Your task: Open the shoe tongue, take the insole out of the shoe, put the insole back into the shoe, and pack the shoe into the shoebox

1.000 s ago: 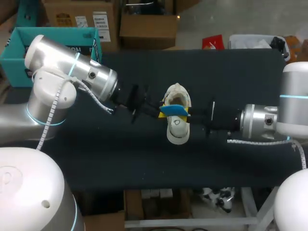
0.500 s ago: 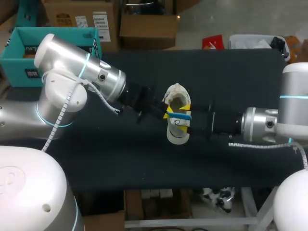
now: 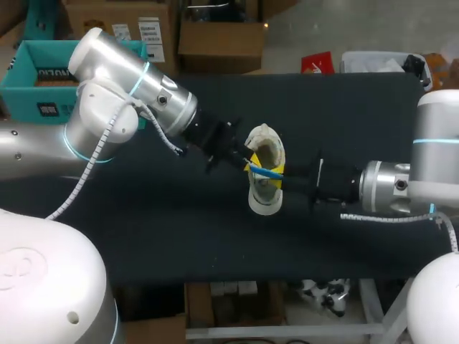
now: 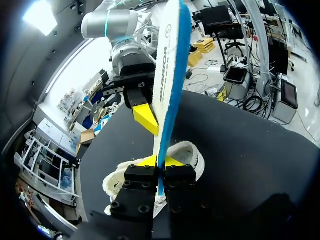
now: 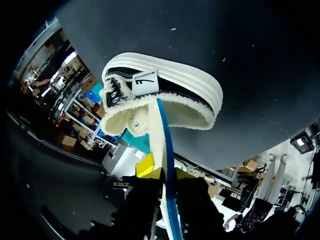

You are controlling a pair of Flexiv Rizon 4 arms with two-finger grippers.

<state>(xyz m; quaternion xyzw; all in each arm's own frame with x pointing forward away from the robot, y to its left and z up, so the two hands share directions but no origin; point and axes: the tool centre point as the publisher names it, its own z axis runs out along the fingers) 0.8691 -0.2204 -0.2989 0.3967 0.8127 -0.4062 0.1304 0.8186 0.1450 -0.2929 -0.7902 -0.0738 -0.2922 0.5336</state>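
Note:
A white fleece-lined shoe with a black side stands mid-table, its opening facing up. A thin blue-and-white insole hangs on edge just above that opening. My left gripper comes in from the left and is shut on one end of the insole. My right gripper comes in from the right, with its yellow tips either side of the insole, closing on it. The teal shoebox sits at the back left, partly behind my left arm.
The black tabletop stretches around the shoe on all sides. My left arm's elbow rises over the table's back left corner, near the shoebox.
My left arm has pushed in toward the shoe. The insole has turned from a tilt to standing on edge. My right gripper let go, and is now closing on the insole again.

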